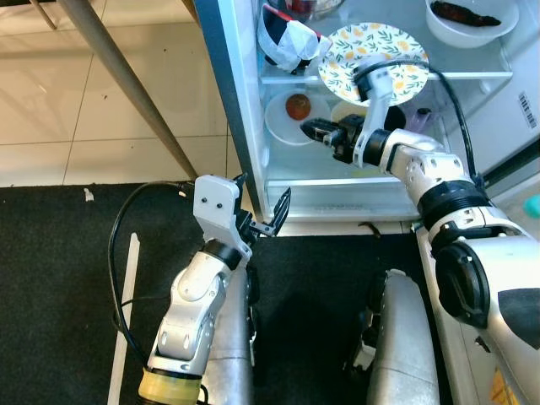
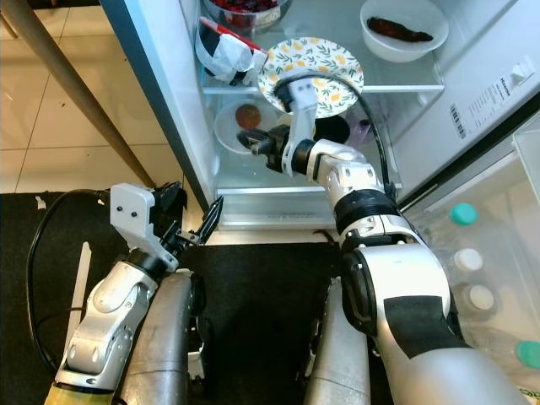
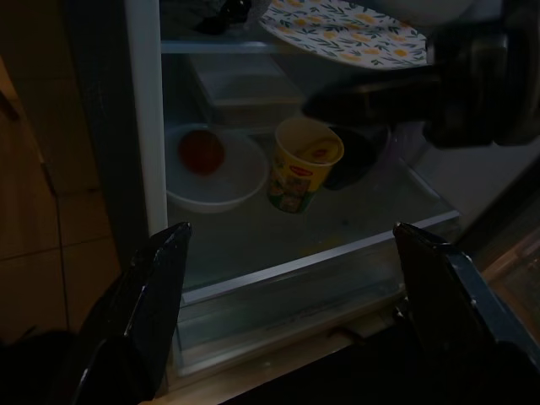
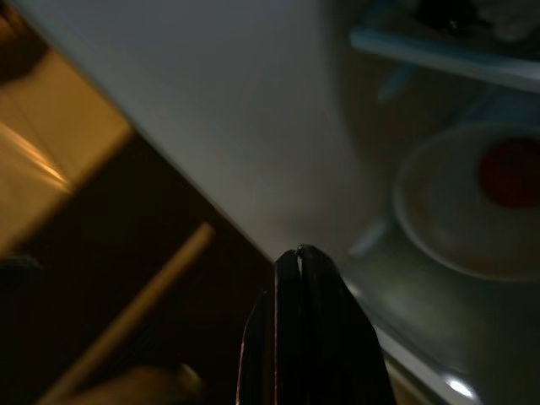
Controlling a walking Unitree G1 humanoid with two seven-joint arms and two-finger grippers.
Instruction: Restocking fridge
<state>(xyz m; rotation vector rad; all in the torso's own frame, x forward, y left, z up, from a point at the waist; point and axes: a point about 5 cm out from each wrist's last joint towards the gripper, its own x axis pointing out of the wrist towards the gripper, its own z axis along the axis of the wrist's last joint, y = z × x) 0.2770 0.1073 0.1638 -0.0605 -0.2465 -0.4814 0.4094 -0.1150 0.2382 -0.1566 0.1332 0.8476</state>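
Note:
The fridge stands open in front of me. On its lower shelf point(image 3: 354, 219) a white bowl point(image 1: 283, 122) holds a red-orange fruit point(image 1: 296, 106), and beside it stands a yellow cup point(image 3: 304, 160). My right gripper point(image 1: 309, 130) reaches in over this shelf, just right of the bowl, its fingers point(image 4: 299, 278) shut with nothing between them. My left gripper point(image 1: 263, 216) hangs open low before the fridge's bottom edge, holding nothing. A flowered plate point(image 1: 371, 59) lies on the shelf above.
A crumpled wrapper point(image 1: 287, 42) and a white bowl of dark food point(image 1: 468, 21) sit on the upper shelf. Bottles stand in the door rack point(image 2: 472, 270) at right. A slanted table leg point(image 1: 126, 80) stands at left, and a black mat point(image 1: 321, 287) covers the floor.

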